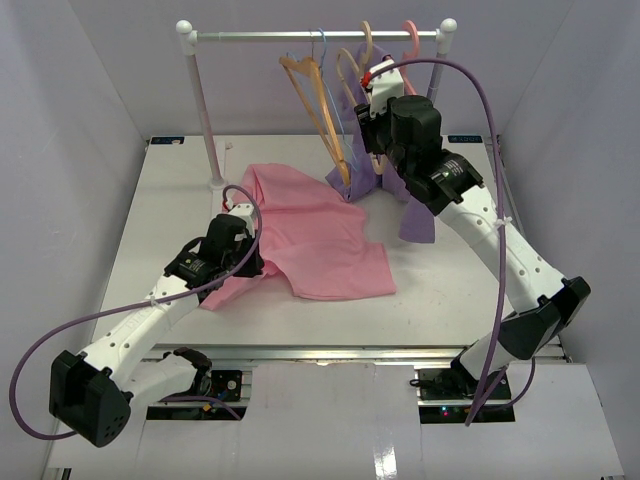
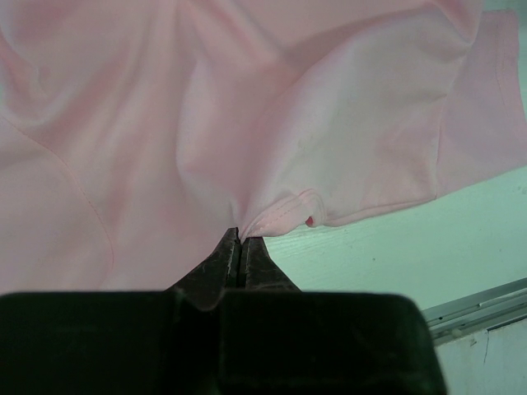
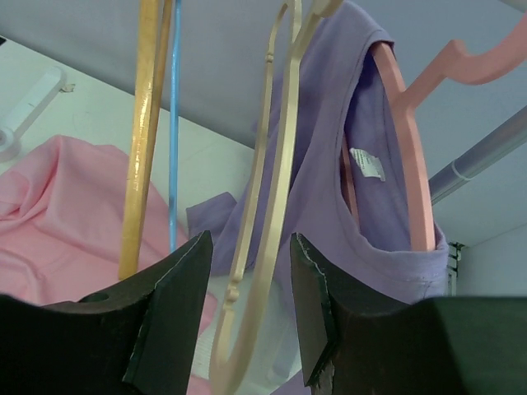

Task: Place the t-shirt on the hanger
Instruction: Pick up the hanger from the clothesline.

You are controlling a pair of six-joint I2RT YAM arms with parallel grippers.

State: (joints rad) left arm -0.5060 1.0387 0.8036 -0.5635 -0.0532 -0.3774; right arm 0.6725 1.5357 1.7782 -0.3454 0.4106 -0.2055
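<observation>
Barely begun: my left gripper [image 2: 241, 243] pinches the t-shirt [image 1: 320, 235] on the tabletop [image 1: 450, 300], right gripper [image 3: 251, 240] open astride the far hanger [image 3: 265, 263].

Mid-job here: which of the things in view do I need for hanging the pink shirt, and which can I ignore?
For the job:
- t-shirt, pinched by the shut left hand
- beige hanger on the rail, between the fingers of the open right hand

Just there:
- orange hanger
- blue hanger
- pink hanger, carrying the purple shirt
</observation>
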